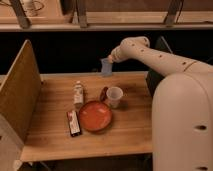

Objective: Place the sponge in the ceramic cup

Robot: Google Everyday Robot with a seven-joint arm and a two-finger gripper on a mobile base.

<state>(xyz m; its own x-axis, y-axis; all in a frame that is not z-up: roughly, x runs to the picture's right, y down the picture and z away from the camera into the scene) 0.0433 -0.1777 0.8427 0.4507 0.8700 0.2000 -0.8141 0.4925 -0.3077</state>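
The blue sponge [106, 67] hangs in the air above the far edge of the table, held by my gripper [109, 62] at the end of the white arm. The gripper is shut on the sponge. The ceramic cup [114, 96], whitish with a dark reddish thing lying on its left, stands upright on the table, nearer to the camera than the sponge and slightly to its right. The sponge is well above the cup and not over its mouth.
An orange plate [95, 116] lies just in front of the cup. A slim white bottle [78, 93] lies left of the cup, and a black-and-red packet [74, 123] left of the plate. Upright panels bound the wooden table [50, 100] on the left [17, 95] and right.
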